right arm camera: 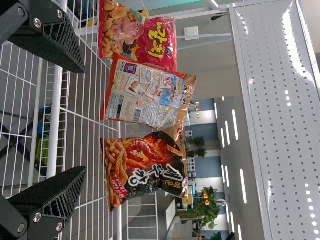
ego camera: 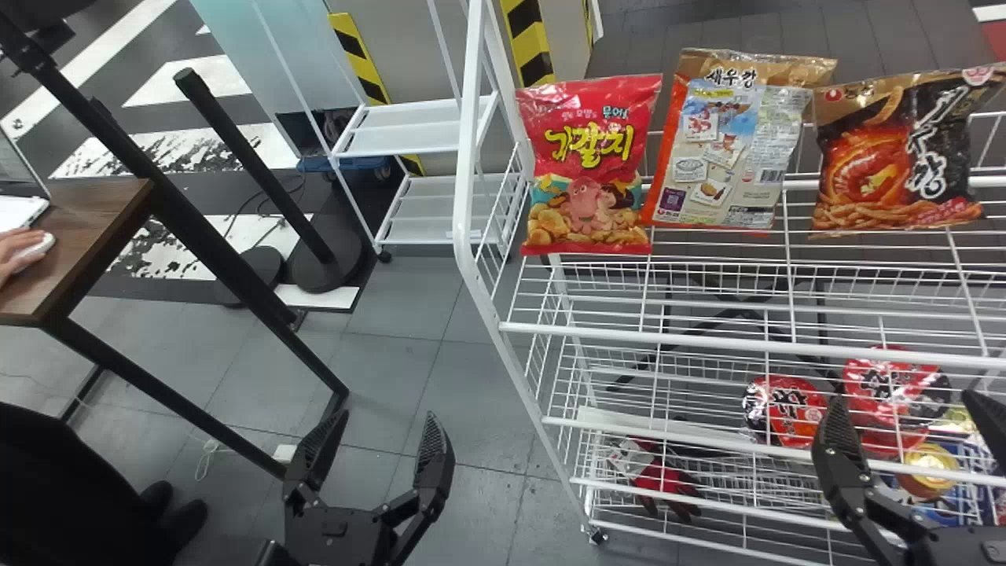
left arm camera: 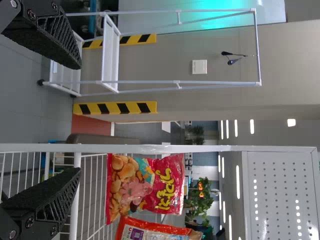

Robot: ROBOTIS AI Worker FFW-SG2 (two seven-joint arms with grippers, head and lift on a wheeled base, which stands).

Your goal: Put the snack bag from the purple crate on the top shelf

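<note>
My left gripper [ego camera: 383, 424] is open over the floor, left of the white wire rack [ego camera: 707, 338]. In front of the rack's right part, my right gripper [ego camera: 904, 417] is open too. Three snack bags stand in a row on an upper wire shelf: a red one [ego camera: 589, 165], an orange and silver one [ego camera: 723, 149] and a black one [ego camera: 904, 157]. In the left wrist view, the left gripper [left arm camera: 79, 120] has nothing between its fingers; the red bag [left arm camera: 145, 185] is farther off. The right gripper [right arm camera: 84, 120] holds nothing, with the black bag [right arm camera: 145, 167] beyond it.
A perforated white panel [right arm camera: 285, 100] spans the rack above the bags. Red packages [ego camera: 786, 409] lie on a lower level, and red gloves [ego camera: 660, 479] near the bottom. A brown desk [ego camera: 86, 228] and a small white cart [ego camera: 424, 126] stand at left.
</note>
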